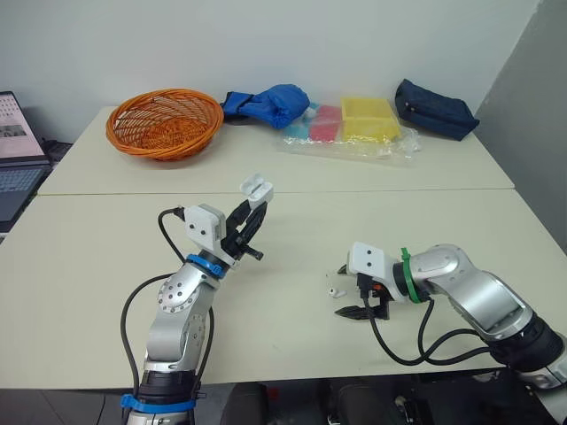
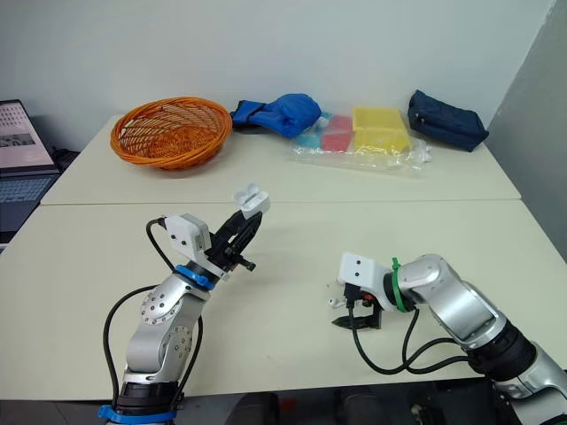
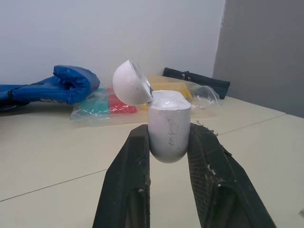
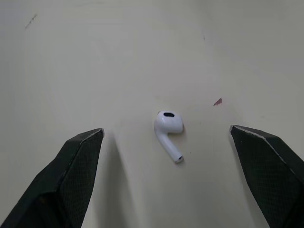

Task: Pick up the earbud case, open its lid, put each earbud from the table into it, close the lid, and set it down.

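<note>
My left gripper (image 1: 249, 215) is raised above the table and shut on the white earbud case (image 1: 256, 187), which stands upright. Its rounded lid (image 3: 130, 83) is tipped open above the body (image 3: 168, 126), which sits between the two black fingers (image 3: 128, 185). I cannot tell what lies inside the case. At the front right my right gripper (image 1: 359, 303) points down at the table and is open. One white earbud (image 4: 168, 127) lies on the table midway between its spread fingertips (image 4: 76, 166), touching neither. The same earbud (image 1: 334, 286) shows just left of that gripper.
Along the far table stand an orange wicker basket (image 1: 165, 122), a blue boxing glove (image 1: 266, 104), a clear plastic bag of coloured packs (image 1: 354, 126) and a dark blue pouch (image 1: 434, 108). A laptop (image 1: 18, 159) sits off the table's left edge.
</note>
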